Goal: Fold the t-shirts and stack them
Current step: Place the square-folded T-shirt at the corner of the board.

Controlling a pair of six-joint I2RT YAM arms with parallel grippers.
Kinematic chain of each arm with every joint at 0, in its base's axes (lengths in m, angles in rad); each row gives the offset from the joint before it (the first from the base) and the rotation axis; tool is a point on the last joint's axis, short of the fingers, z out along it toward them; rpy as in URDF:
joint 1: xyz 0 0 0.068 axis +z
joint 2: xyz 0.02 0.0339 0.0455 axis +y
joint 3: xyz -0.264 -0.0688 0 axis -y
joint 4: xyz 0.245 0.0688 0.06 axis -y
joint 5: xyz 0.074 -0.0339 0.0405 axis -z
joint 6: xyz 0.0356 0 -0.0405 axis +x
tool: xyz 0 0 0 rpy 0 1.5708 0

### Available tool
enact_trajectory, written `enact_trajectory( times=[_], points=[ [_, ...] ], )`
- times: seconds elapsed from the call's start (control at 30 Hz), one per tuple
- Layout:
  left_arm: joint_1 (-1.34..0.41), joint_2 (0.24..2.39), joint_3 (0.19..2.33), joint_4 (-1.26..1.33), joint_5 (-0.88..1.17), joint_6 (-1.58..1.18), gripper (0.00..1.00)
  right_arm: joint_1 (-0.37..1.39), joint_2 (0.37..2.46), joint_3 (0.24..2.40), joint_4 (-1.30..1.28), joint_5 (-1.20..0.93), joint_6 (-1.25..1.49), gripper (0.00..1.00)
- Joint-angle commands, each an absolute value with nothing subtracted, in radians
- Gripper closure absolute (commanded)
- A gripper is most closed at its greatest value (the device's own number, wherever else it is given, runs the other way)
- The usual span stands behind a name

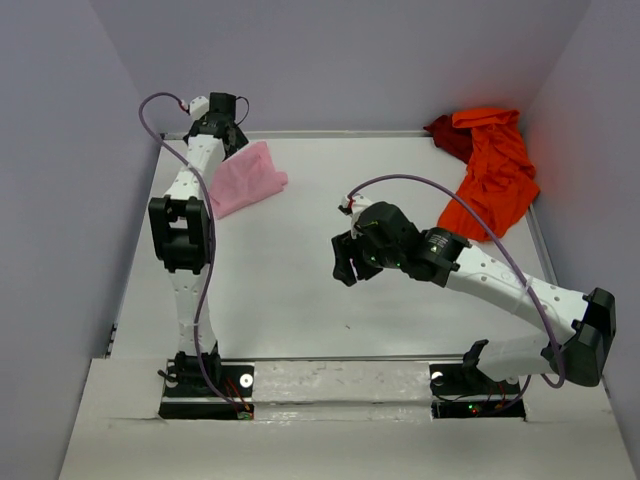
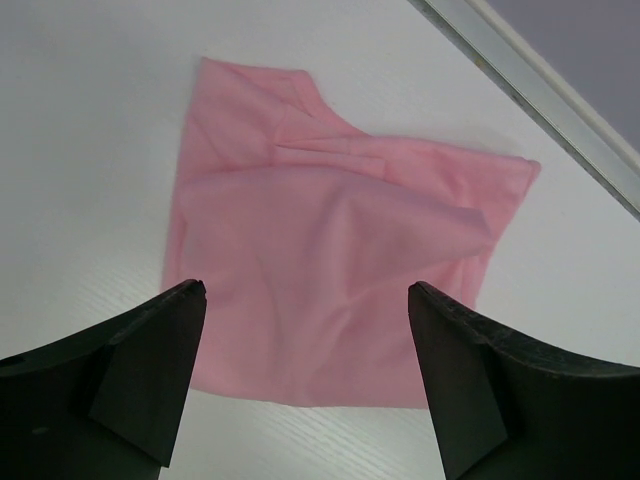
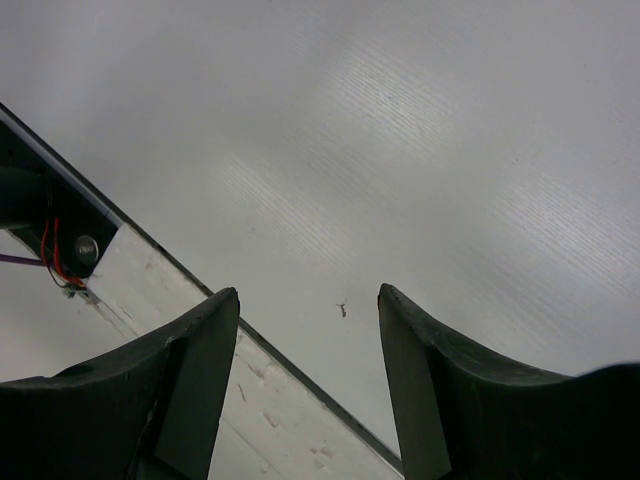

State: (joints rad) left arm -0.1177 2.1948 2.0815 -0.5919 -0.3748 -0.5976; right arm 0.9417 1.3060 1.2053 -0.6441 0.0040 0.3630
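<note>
A light pink t-shirt [image 1: 246,178] [image 2: 330,260] lies folded flat at the table's back left. My left gripper [image 1: 228,108] [image 2: 305,292] hangs above its far side, open, nothing between the jaws. A bright orange-red t-shirt [image 1: 494,175] lies crumpled at the back right corner, partly on top of a dark red t-shirt [image 1: 448,135] of which only a small part shows. My right gripper [image 1: 347,262] [image 3: 308,297] hovers over the bare middle of the table, open and empty.
The white table [image 1: 300,290] is walled by grey panels on the left, back and right. A raised rail [image 2: 540,95] runs along the back edge near the pink shirt. The front ledge [image 3: 200,330] with the arm bases lies under my right gripper's view.
</note>
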Motion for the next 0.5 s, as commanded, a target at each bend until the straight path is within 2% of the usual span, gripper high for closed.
enact_trajectory(
  times=[0.0, 0.17, 0.47],
  points=[
    [-0.097, 2.192, 2.091, -0.670, -0.469, -0.649, 0.08, 0.936, 1.284, 1.235, -0.637, 0.011, 0.354, 0.36],
    [-0.094, 2.207, 2.094, -0.660, -0.489, -0.647, 0.07, 0.927, 1.282, 1.246, -0.650, 0.018, 0.350, 0.36],
    [-0.081, 2.269, 2.114, -0.673, -0.359, -0.730, 0.07, 0.917, 1.296, 1.278, -0.686, 0.040, 0.354, 0.36]
  ],
)
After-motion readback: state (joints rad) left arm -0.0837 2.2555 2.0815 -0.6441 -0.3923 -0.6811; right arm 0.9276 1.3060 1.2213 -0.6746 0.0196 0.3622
